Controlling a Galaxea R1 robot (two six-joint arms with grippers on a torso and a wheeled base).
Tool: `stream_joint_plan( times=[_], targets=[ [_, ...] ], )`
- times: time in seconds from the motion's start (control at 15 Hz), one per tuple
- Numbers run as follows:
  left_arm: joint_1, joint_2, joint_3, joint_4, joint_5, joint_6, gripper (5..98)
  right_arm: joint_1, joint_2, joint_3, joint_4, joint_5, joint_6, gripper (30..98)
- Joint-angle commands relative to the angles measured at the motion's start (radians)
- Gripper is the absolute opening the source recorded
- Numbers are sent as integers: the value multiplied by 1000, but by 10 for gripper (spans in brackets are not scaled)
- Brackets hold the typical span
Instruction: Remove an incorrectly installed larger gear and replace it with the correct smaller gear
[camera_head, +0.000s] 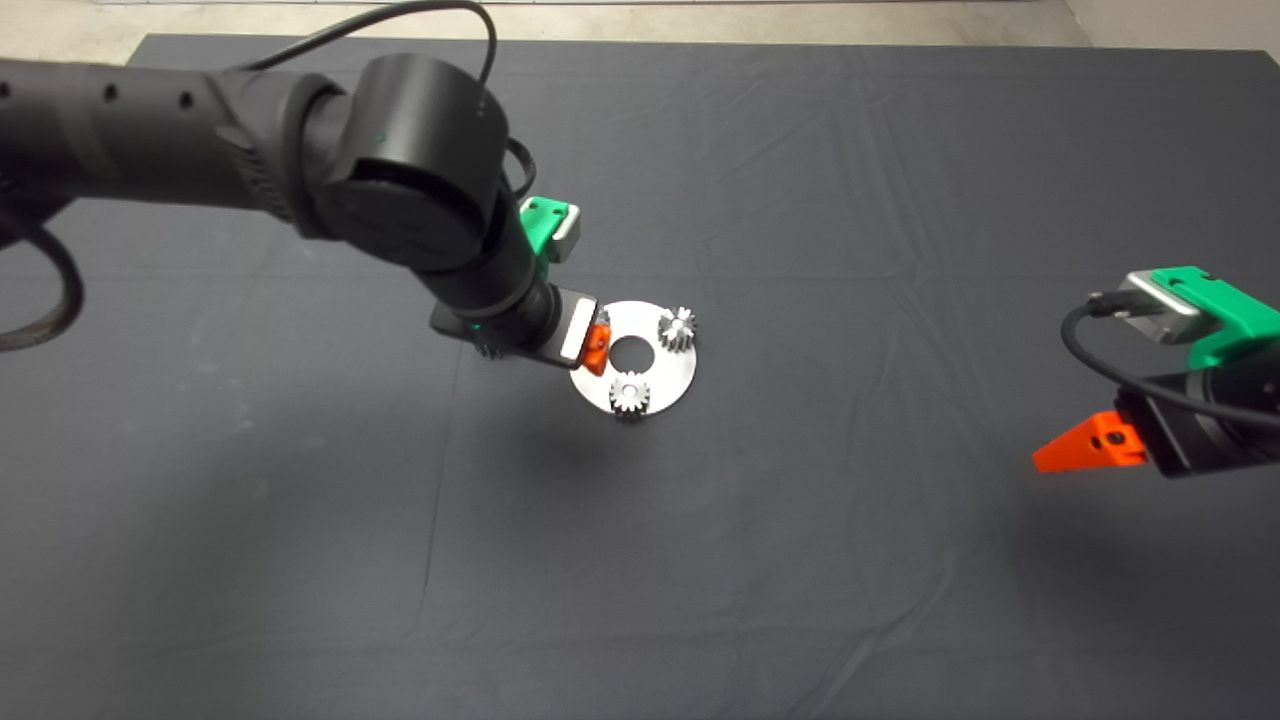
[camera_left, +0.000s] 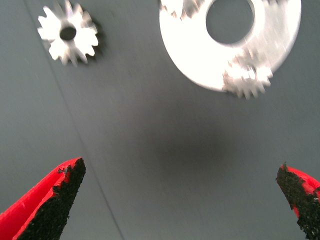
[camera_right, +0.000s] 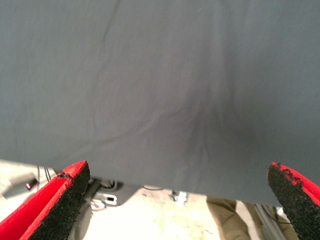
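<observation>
- Left gripper (camera_left: 180, 167) closest to us in its wrist view: fingers (camera_left: 52, 202) spread wide, nothing between them, only bare dark mat (camera_left: 160, 150) below.
- Beyond the fingertips we see a loose spur gear (camera_left: 68, 34) lying flat on the mat, bore up, clear of the silver disc plate (camera_left: 197, 70) and just beside it.
- The loose gear sits ahead of the fingers and off toward one finger, not centred in the gap. The plate lies ahead toward the other finger.
- On the plate, one seated gear (camera_left: 248, 77) shows whole at the rim. A second gear (camera_left: 175, 6) is cut by the frame edge.
- From the head view, two seated gears are plain on the plate. The seat nearest the left wrist is covered by the gripper, so we cannot say what sits there.
- We cannot tell by size whether the loose gear is the larger one already pulled or the smaller one waiting to go in.
- Our judgement: the left arm is far nearer and should act. It needs to shift sideways until a gear is centred between the fingers. Being round and flat, the gear favours no grip angle.
- Right gripper (camera_head: 1085, 445) waits at the tabletop's right edge, well apart from the plate, fingers (camera_right: 60, 200) spread and empty.
</observation>
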Motion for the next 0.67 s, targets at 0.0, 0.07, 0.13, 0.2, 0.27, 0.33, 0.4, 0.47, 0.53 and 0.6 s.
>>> stream_joint_plan(
  times=[0.0, 0.07, 0.13, 0.2, 0.27, 0.33, 0.4, 0.47, 0.53, 0.6],
  targets=[
    [-27, -59, 141, -30, 8, -106, 975, 19, 83, 62, 21, -121, 37, 940],
    [-27, -83, 168, -32, 7, -120, 975, 19, 108, 64, 21, -121, 57, 940],
    [-27, -94, 189, -32, 5, -136, 975, 17, 136, 64, 21, -122, 81, 940],
    [-27, -96, 202, -33, 5, -151, 975, 14, 168, 64, 21, -122, 117, 940],
    [-27, -99, 222, -33, 5, -167, 975, 14, 215, 63, 21, -122, 160, 940],
    [-27, -99, 229, -33, 5, -185, 975, 14, 272, 62, 21, -122, 202, 940],
    [-27, -101, 238, -33, 4, -198, 975, 14, 316, 62, 21, -122, 237, 940],
    [-27, -103, 248, -33, 4, -211, 975, 14, 348, 62, 21, -122, 264, 940],
    [-27, -104, 262, -33, 5, -230, 975, 14, 363, 63, 21, -122, 279, 940],
    [-27, -104, 278, -33, 5, -254, 975, 13, 364, 64, 21, -122, 279, 940]
  ],
)
